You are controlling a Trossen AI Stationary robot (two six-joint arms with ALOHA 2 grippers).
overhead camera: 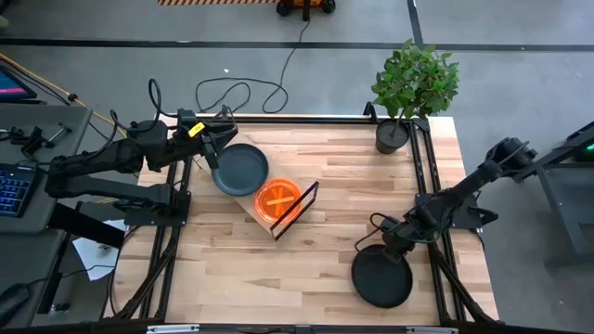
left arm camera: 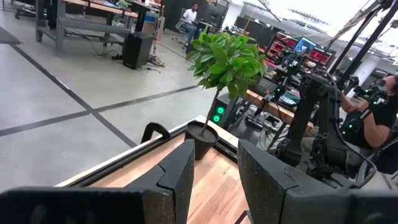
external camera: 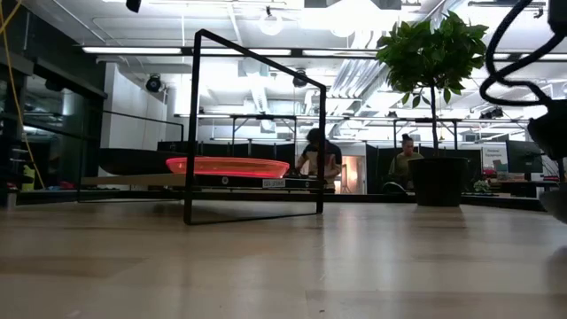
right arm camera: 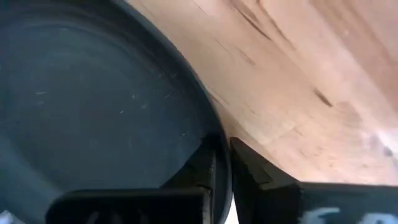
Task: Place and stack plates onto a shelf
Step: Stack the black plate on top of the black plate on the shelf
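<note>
A dark grey plate (overhead camera: 381,276) lies flat on the table at the near right, with my right gripper (overhead camera: 396,245) shut on its far rim. The shelf (overhead camera: 264,223), a light-wood board with a black wire frame (external camera: 257,124), stands mid-table. An orange plate (overhead camera: 277,199) lies on it. A second dark plate (overhead camera: 239,169) sits at the shelf's far-left end (external camera: 133,161). My left gripper (overhead camera: 215,148) hovers level above that plate's far-left rim, open (left arm camera: 214,155), with nothing between its fingers. My right gripper pinches the dark plate's rim (right arm camera: 214,124) on the plate's far side. One finger (right arm camera: 199,168) is inside the plate and the other (right arm camera: 261,174) is outside it. The fingers come steeply from above, across the rim. The plate lies flat on the table.
A potted plant (overhead camera: 392,136) stands at the table's far right corner. Bare wood lies between the shelf and the near-right plate. Black frame rails (overhead camera: 427,176) run along the table's left and right edges. People sit at desks in the room beyond (external camera: 319,159).
</note>
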